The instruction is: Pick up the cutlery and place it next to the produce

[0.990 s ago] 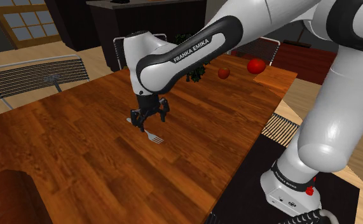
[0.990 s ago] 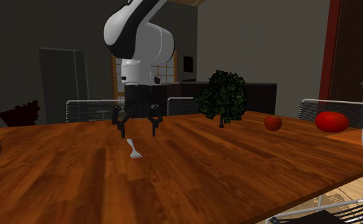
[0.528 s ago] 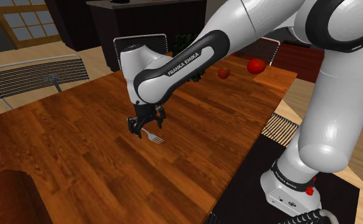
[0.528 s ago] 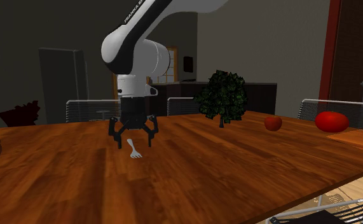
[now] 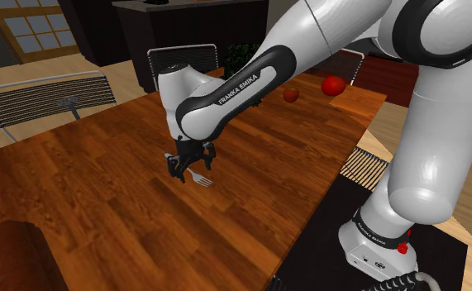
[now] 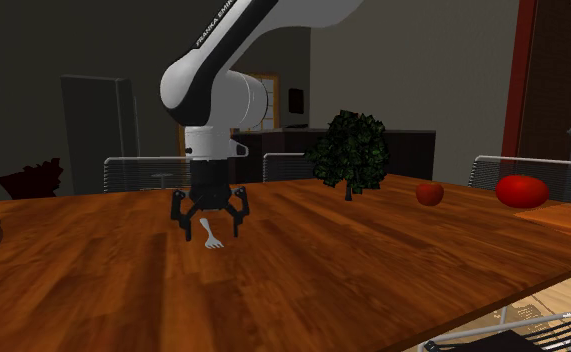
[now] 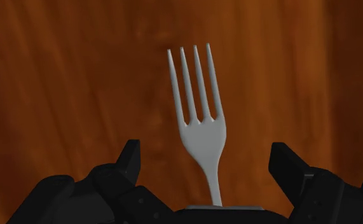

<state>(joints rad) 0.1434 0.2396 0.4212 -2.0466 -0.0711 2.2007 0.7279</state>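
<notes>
Tool (image 6: 211, 227) stands wide open, low over the wooden worktop (image 5: 102, 198), its fingers (image 7: 130, 159) straddling the handle of the pale fork (image 7: 202, 130) lying flat there. Closing too high could let the thin handle slip free; too low, and they jam against the wood.

The fork (image 5: 199, 178) lies on the table (image 5: 102, 190) between the end effector (image 5: 191, 165) fingers (image 7: 126, 165) (apple (image 5: 291, 95) and tomato (image 5: 334, 85) well apart).

Between the jaws you see a fork (image 7: 202, 130), smooth pale grey with a dull sheen. Beneath them the table (image 7: 59, 76) is brown wood, plank-grained and softly glossy. The gripper (image 7: 205, 154) and its 2 fingers look matt black, and the arm (image 5: 341, 33) is glossy white.
</notes>
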